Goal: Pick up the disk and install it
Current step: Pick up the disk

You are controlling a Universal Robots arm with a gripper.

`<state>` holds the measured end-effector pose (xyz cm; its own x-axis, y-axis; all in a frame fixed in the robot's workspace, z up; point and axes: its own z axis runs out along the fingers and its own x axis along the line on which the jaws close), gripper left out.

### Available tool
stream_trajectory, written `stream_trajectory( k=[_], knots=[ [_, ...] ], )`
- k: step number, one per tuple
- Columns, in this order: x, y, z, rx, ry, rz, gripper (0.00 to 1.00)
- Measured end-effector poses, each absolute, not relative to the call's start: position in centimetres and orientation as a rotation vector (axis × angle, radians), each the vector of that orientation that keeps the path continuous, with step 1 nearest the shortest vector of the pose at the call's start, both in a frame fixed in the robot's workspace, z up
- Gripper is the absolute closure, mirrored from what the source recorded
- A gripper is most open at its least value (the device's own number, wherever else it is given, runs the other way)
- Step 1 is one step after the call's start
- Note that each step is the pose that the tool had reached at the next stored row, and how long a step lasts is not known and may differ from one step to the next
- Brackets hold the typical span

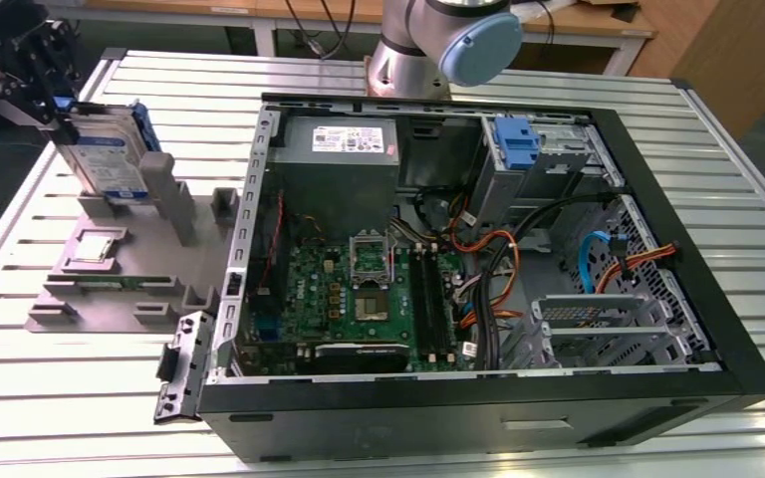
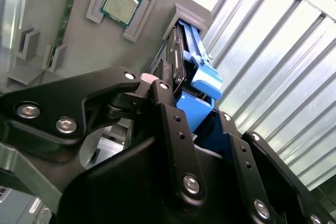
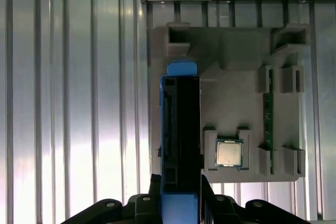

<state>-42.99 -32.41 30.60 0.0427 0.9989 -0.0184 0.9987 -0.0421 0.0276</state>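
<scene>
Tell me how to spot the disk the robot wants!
Find the big open computer case; a grey holder tray lies beside it, on the exterior view's left. The disk stands upright at that tray's far end, below the gripper. Unlike the little square chip lying flat, it's tall, silver and blue-framed.

Single arm [image 1: 442, 45]: grey joint housing with blue end cap at rear centre of exterior view. Black gripper [image 1: 57, 95] at far exterior view's left, raised, pointing down. Wrist close to vertical. Fingers [image 2: 170, 124] are black linkage bars with silver bolts, one on each side of upright disk [image 1: 107, 149]. Jaws drawn in narrow, roughly parallel, pressed on blue frame at disk's upper end in both wrist views. Finger bases spread wider behind grip.
</scene>
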Motion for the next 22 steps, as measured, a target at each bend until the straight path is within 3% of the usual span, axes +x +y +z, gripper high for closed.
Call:
stream_trajectory(
  k=[22],
  knots=[
    [-43.0,-32.4,31.8,2.242,2.149,0.005,0.63]
  ],
)
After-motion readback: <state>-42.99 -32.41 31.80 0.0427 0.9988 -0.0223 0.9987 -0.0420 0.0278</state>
